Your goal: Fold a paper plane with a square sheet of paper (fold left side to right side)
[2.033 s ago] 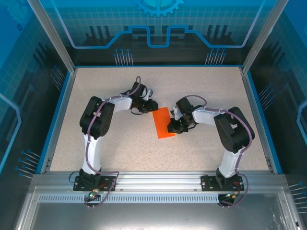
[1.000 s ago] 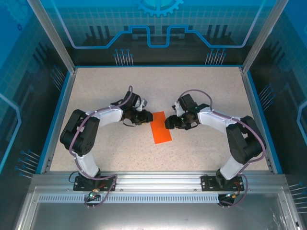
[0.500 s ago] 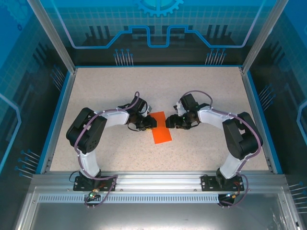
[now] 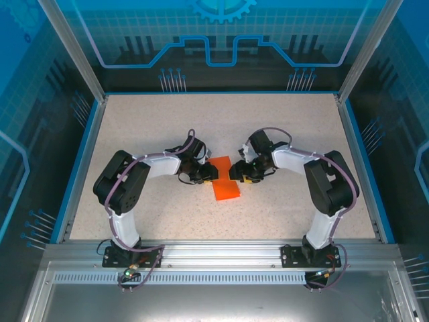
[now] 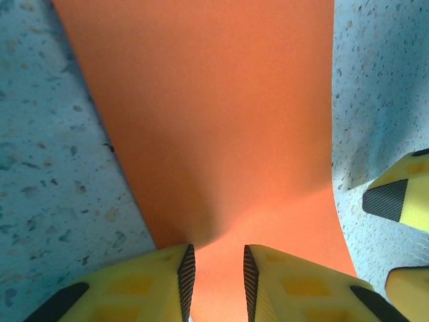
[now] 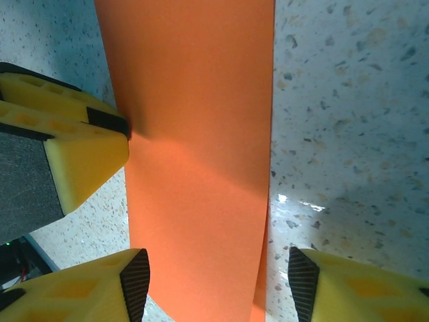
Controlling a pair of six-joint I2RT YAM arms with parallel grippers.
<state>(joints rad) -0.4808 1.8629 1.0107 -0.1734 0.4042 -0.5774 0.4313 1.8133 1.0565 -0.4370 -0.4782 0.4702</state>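
A thin bright orange sheet of paper lies flat near the middle of the speckled beige worktop. It shows as a narrow rectangle. Its long sides run from far to near, and its near end is turned slightly to the right.

The two arms reach in from either side and meet over the far half of the strip. The left gripper is at its left long edge and the right gripper at its right long edge, so the two black heads sit close together with the orange paper between them.

In the left wrist view the orange paper runs away from the camera. The left gripper has its yellow fingers drawn narrow, with only a slim gap between the black pads and orange paper showing in that gap. The paper darkens and seems to curve up a little towards them. A yellow finger of the right gripper shows at the right, just off the paper's edge on the bare worktop.

In the right wrist view the right gripper has its fingers spread wide, one on each side of the strip. The strip's right edge is slightly raised there. A yellow finger of the left gripper touches the paper's left edge
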